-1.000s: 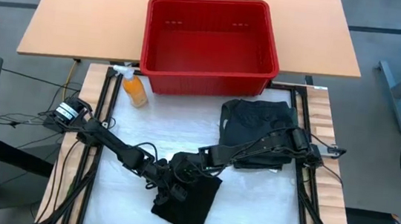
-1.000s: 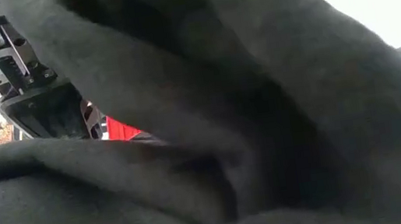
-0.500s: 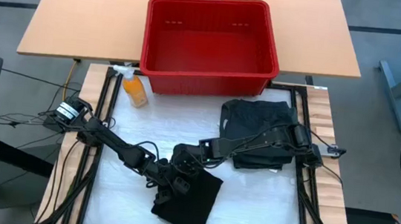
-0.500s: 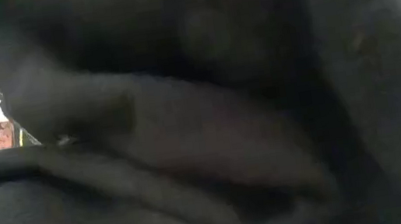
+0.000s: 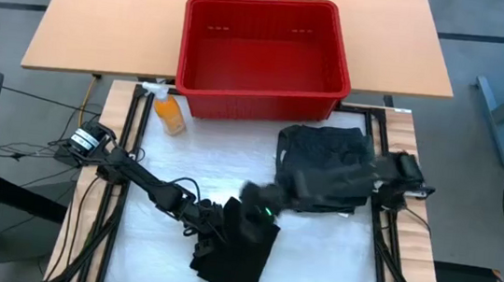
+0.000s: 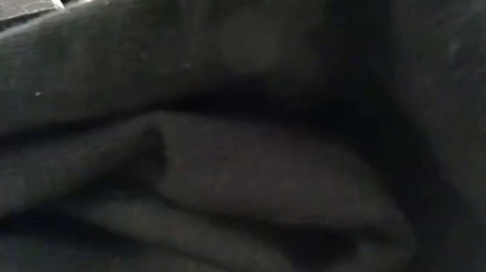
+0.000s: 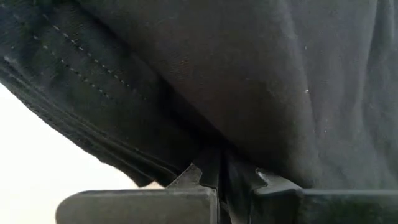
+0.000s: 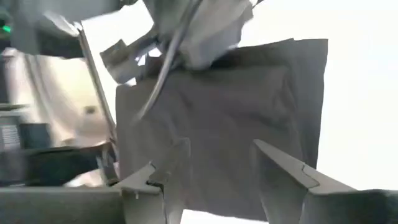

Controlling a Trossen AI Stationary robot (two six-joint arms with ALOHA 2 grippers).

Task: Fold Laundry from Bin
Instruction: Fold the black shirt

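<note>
1. Bottle, orange, a spray bottle point(image 5: 170, 112), stands at the left of the high view, just beside the lower left corner of the bin.
2. My left gripper point(image 5: 211, 232) sits low in the frame, left of centre, on the left edge of the black garment point(image 5: 239, 249) spread on the white table cover point(image 5: 185, 157). In my left wrist view its fingers point(image 7: 198, 180) are pressed together with the garment's dark fabric point(image 7: 236, 74) pinched between them.
3. The bin point(image 5: 338, 33), bright red, fills the upper middle of the high view; I see no cloth inside it.
4. My right gripper point(image 5: 255, 198) shows blurred just right of centre, beside the black garment's upper right edge. In my right wrist view its fingers point(image 8: 283, 165) stand apart with nothing between them, and a squarish dark cloth point(image 8: 249, 112) lies beyond.
5. A folded pile of dark laundry point(image 5: 320, 162) lies right of centre, below the bin's lower right corner, under my right arm.
6. The low view is filled with dark folds of cloth point(image 6: 246, 155).
</note>
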